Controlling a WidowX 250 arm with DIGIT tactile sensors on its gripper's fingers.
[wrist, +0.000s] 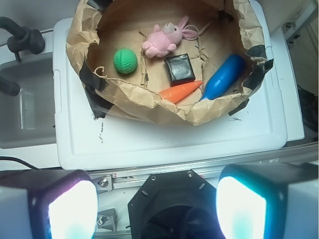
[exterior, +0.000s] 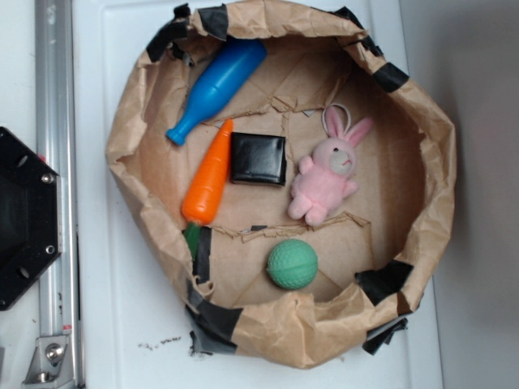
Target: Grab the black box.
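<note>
Snugly, black box [exterior: 258,158] touches carrot [exterior: 210,176], near bunny [exterior: 328,173].

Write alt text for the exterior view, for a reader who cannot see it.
A small black box lies in a round brown paper nest on a white surface, touching an orange toy carrot on one side, with a pink plush bunny on the other. A blue bottle and green ball also lie inside; no gripper appears.

No legible text, label, brand or number anywhere.
</note>
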